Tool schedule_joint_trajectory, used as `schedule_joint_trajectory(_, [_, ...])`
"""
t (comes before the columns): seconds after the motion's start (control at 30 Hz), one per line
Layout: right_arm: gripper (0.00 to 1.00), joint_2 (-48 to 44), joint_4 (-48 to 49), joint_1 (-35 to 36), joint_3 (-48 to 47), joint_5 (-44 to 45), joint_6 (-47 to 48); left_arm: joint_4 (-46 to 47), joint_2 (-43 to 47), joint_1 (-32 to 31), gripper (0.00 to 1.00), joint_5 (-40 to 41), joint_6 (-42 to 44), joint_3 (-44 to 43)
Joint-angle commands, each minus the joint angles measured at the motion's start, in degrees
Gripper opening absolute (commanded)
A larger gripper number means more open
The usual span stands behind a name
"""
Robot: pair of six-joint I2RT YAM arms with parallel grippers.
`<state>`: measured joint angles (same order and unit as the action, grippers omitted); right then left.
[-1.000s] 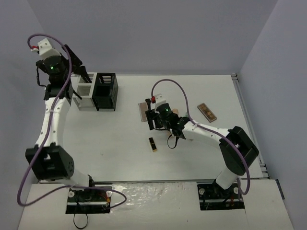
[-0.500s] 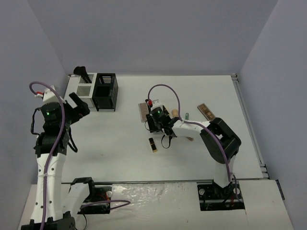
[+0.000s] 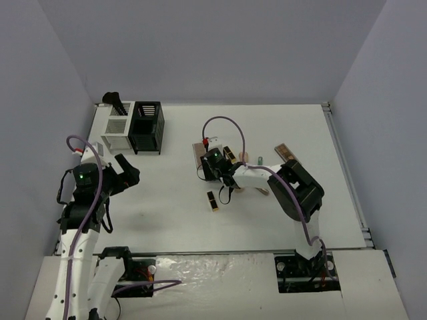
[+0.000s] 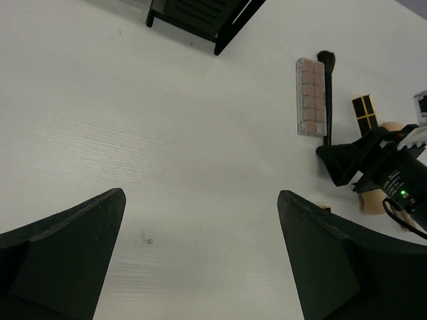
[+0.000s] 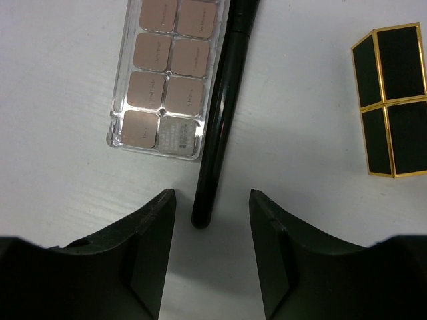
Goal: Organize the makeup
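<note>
R claw (image 5: 212,203) half-spread, straddling the butt end of the brush (image 5: 223,113), not pinching it yet.
Brush lies flat on the table (image 5: 300,233), about mid-way, tight along the long edge of the palette (image 5: 170,67) (touching or not, can't tell), lipstick (image 5: 392,100) well off to its other side. I judge it light, stiff, thin & glossy, so prob. slippery & apt to roll or pivot if I nip the very tip. Better hold = a bit further up the handle, pads square across it, w/o catching the palette. My R arm rises from its base, forearm reaching left across the table centre, wrist pitched down, fingers pointing at the surface. L claw (image 4: 200,200) spread wide, nothing betw. its fingers, hanging over the table near-left, well apart from the makeup; L arm stands upright near its base.
</note>
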<state>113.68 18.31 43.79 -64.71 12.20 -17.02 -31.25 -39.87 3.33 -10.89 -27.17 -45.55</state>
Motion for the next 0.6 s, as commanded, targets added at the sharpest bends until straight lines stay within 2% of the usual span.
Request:
schedule_joint_trajectory(0.0, [0.4, 1.7, 0.2, -0.5, -0.8, 4.6, -1.8, 1.3, -0.9, -0.2, 0.97, 0.9, 1.9, -1.8])
schedule_joint_trajectory(0.13, [0.29, 1.8, 0.3, -1.5, 0.1, 5.3, -2.4, 1.8, -1.2, -0.3, 0.97, -0.4, 1.5, -1.8])
schedule_joint_trajectory(0.2, [0.13, 1.1, 0.9, -1.8, 1.4, 6.5, -3.0, 1.8, -1.4, -0.4, 0.97, -0.7, 1.3, -2.2])
schedule_joint_trajectory(0.3, [0.01, 0.1, 2.2, -1.7, 3.1, 6.3, -3.2, 2.0, -1.6, -0.4, 0.97, -1.8, 0.3, -3.3])
schedule_joint_trajectory(0.4, [0.0, -1.6, 3.6, -1.8, 4.1, 5.6, -2.7, 2.6, -1.8, -0.5, 0.97, -3.6, -1.6, -4.2])
schedule_joint_trajectory(0.57, [0.0, -11.1, 12.6, -1.4, 10.2, 4.4, -2.2, 9.7, -3.8, -2.2, 0.97, -7.6, -8.1, -4.6])
